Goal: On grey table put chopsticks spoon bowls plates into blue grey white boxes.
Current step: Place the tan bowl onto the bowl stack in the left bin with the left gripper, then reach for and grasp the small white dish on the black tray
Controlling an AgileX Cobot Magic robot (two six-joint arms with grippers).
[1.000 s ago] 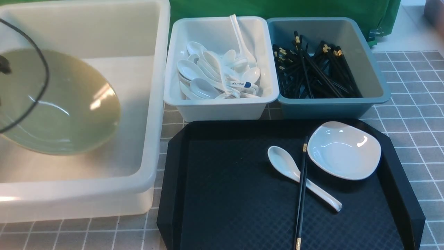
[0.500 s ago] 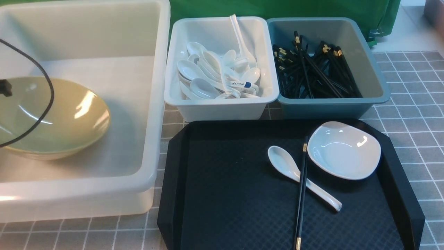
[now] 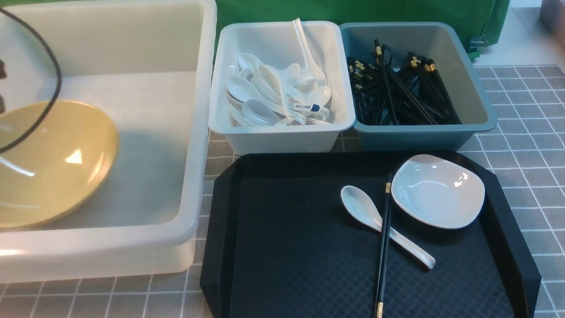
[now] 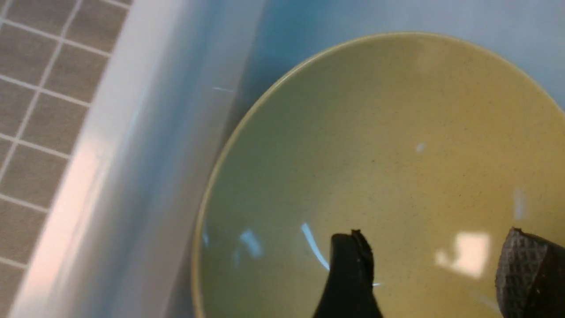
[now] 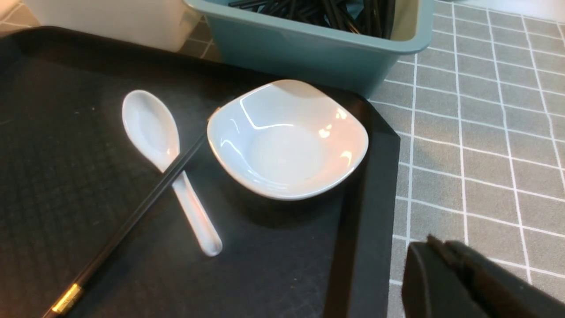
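Observation:
A yellow-green bowl (image 3: pixel 48 163) lies tilted inside the big white box (image 3: pixel 194 132), near its left side. My left gripper (image 4: pixel 435 265) hangs open just above the bowl (image 4: pixel 397 154), with nothing between its fingers (image 4: pixel 348 274). On the black tray (image 3: pixel 273 247) lie a white spoon (image 3: pixel 379 223), black chopsticks (image 3: pixel 383 247) across its handle, and a white square plate (image 3: pixel 437 190). My right gripper (image 5: pixel 435 247) is shut and empty over the grey table, beside the tray's corner near the plate (image 5: pixel 287 137).
Behind the tray stand a small white box (image 3: pixel 282 132) holding several white spoons and a blue-grey box (image 3: pixel 419 132) holding several black chopsticks. A black cable (image 3: pixel 48 88) loops over the big box's left part. Green cloth hangs behind the boxes.
The left gripper has opened and let go of the bowl. The bowl dropped from a raised, tilted pose into the big white box and slid left. The tray's things have not moved.

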